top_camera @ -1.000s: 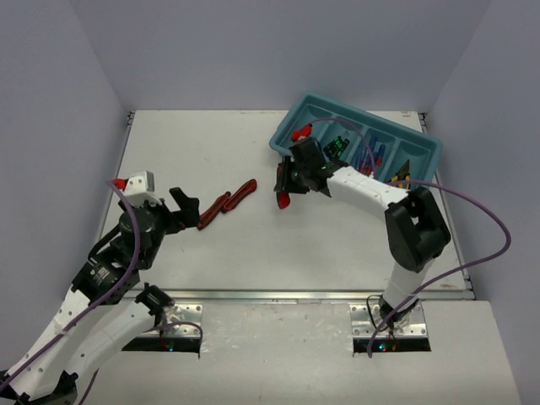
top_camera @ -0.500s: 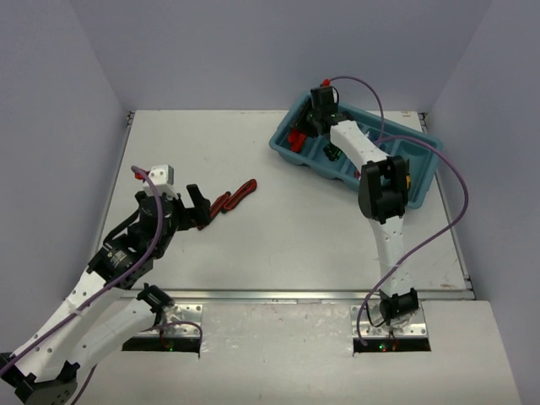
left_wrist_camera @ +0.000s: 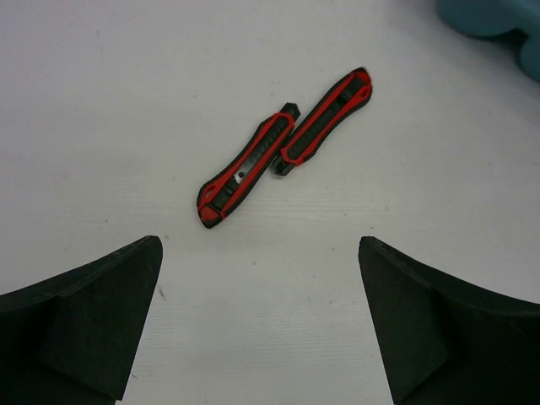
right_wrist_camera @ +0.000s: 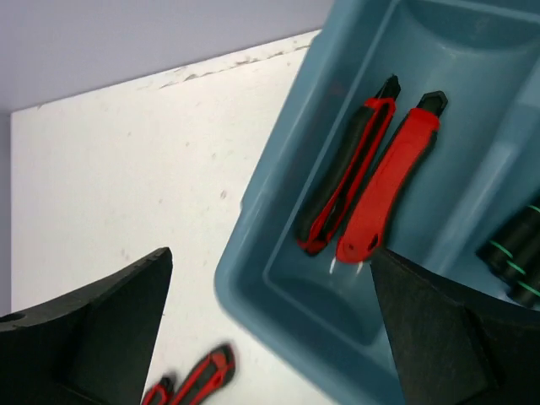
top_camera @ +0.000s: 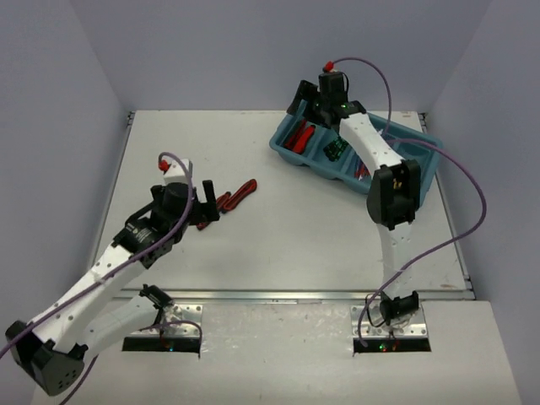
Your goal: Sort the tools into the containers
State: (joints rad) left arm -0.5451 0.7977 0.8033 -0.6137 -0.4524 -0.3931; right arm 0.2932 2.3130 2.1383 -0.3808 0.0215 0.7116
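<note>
A pale off-white counter [top_camera: 321,245] fills the middle of the top view, its surface matte and faintly scuffed. Plain lavender-grey walls close it in on three sides: a back wall [top_camera: 270,51] across the top of the frame, and a left wall [top_camera: 51,126] and a right wall [top_camera: 502,118] slanting outward toward the lower corners. A thin metal strip [top_camera: 278,294] runs along the counter's near edge. Below it lies a lighter ledge [top_camera: 278,363]. The light is soft and even, casting only faint shadows.
</note>
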